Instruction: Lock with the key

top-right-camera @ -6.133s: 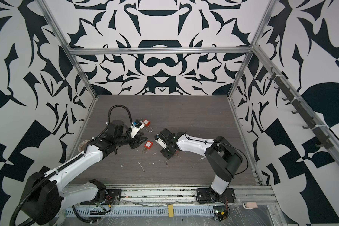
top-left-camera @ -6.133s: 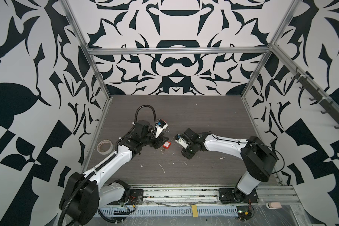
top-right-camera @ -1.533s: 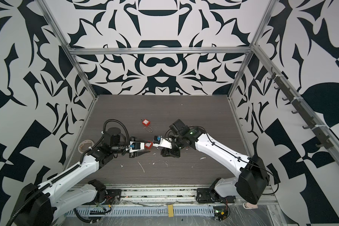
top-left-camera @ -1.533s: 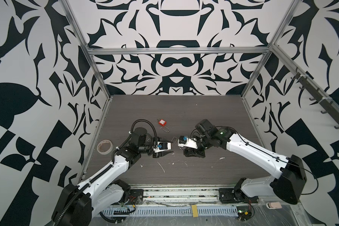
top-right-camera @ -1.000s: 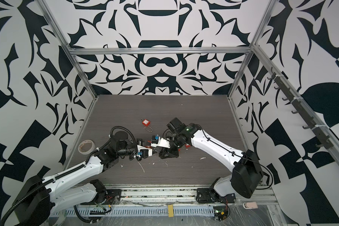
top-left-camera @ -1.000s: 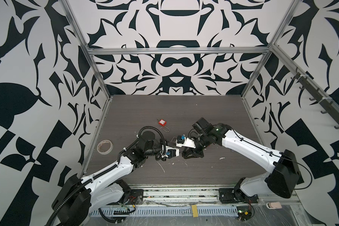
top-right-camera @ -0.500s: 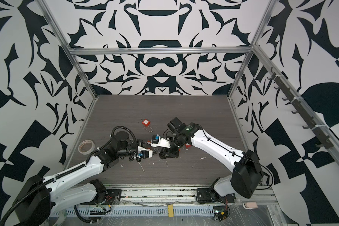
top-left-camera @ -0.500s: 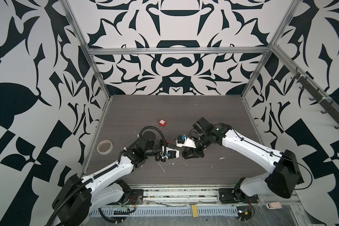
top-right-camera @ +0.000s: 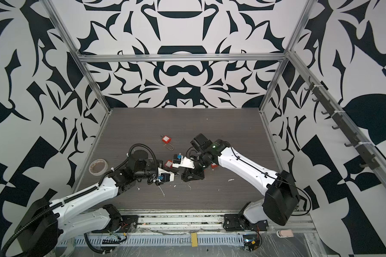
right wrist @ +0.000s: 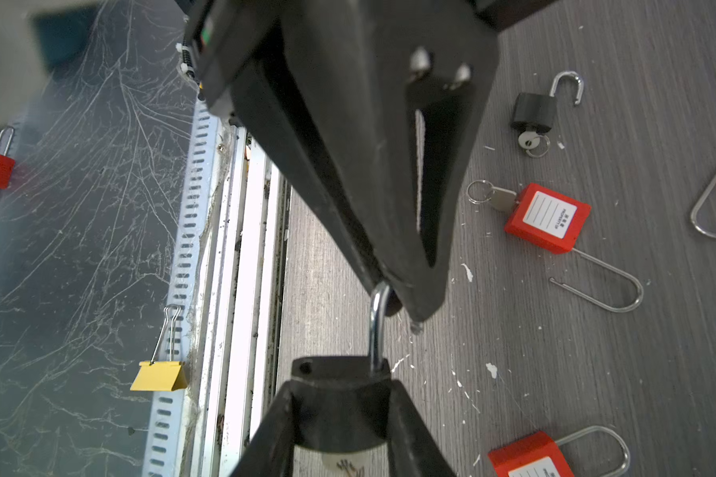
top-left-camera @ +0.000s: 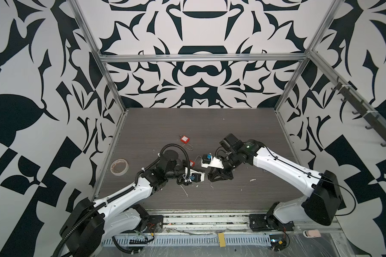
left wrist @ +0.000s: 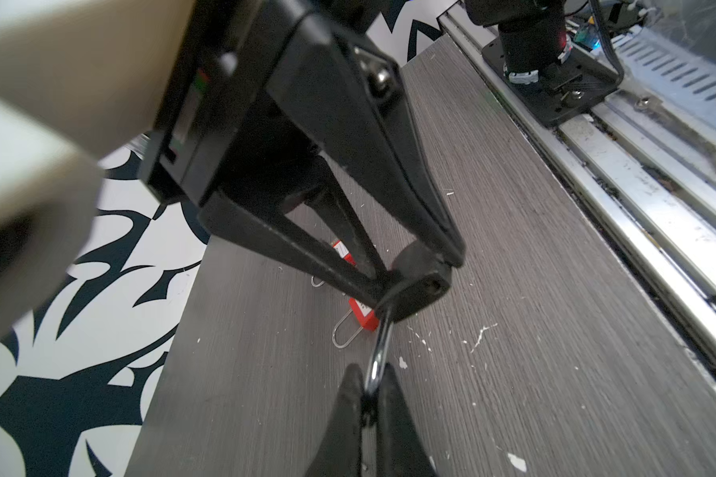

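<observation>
The right fingers [right wrist: 278, 433], part closed, clamp the black padlock [right wrist: 335, 376] by its body just below the middle of both top views. The left fingers [left wrist: 346, 413] pinch its shackle [left wrist: 379, 351] tight. One shackle leg looks unseated, so pressing it home and turning the key remain.

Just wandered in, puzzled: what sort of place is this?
Probably a robotics test cell: patterned walls on an aluminium frame, left arm and right arm on a rail, a red padlock on the tabletop.

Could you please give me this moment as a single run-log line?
left gripper: shut on open shackle | right gripper: holding black padlock body | open red padlock: lying on table
</observation>
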Controlling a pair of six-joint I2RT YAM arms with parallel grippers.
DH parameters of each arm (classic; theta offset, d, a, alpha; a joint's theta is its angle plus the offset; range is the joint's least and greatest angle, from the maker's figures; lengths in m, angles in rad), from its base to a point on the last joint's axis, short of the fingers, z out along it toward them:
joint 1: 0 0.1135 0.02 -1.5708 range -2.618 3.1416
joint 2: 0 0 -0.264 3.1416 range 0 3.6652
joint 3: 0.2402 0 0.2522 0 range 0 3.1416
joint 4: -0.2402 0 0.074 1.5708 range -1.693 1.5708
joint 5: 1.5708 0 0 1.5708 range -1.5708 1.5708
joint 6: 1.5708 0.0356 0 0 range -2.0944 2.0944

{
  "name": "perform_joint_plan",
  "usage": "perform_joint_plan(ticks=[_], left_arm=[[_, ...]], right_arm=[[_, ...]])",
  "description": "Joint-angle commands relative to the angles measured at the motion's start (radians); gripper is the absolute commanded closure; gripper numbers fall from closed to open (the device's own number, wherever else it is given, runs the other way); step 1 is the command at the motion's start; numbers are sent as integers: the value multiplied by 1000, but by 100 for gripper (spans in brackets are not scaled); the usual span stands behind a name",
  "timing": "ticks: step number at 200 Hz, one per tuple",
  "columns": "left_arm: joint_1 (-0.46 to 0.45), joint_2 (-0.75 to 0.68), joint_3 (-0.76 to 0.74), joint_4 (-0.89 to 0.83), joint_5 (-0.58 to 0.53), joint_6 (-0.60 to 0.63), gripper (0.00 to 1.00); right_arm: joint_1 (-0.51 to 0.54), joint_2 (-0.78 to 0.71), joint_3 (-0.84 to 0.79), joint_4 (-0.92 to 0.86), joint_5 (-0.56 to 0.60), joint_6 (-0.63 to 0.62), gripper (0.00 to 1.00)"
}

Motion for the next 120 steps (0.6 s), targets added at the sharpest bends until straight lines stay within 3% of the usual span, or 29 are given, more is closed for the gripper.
perform_joint_plan(ticks=[1, 21, 47, 66, 120], left_arm=[[-5, -2, -1, -12, 10, 9, 96], [-5, -5, 3, -19, 12, 0, 100], [-5, -11, 13, -35, 13, -38, 100], [-5, -18, 25, -51, 25, -107, 100], [14, 11, 71, -109, 101, -328, 100]], right_arm=[[0, -27, 53, -12, -40, -12, 88], [0, -24, 60, -19, -40, -25, 84], [1, -33, 64, -18, -21, -35, 63], [1, -56, 58, -5, 18, -41, 53], [-19, -153, 33, 44, 132, -57, 47]])
